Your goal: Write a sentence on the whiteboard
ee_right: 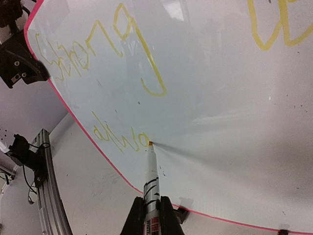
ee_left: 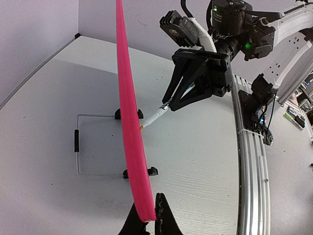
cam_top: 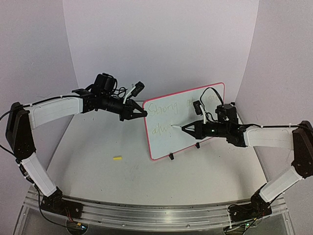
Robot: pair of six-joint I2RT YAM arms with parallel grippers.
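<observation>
My right gripper (ee_right: pixel 151 215) is closed on a marker (ee_right: pixel 149 171). The marker tip touches the whiteboard (cam_top: pixel 182 113) at the end of line 2 of the sentence (cam_top: pixel 160 108), written in yellow cursive. My left gripper (ee_left: pixel 148 218) is clamped on the whiteboard's pink rim at its left edge. The whiteboard stands upright on black feet, mid-table (cam_top: pixel 98 171). 1 small yellow piece (cam_top: pixel 117 158) lies on the table, apart from the whiteboard.

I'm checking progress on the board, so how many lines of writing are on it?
2. One line runs across the top of the whiteboard; a shorter line sits lower left. The right gripper may hide more.
</observation>
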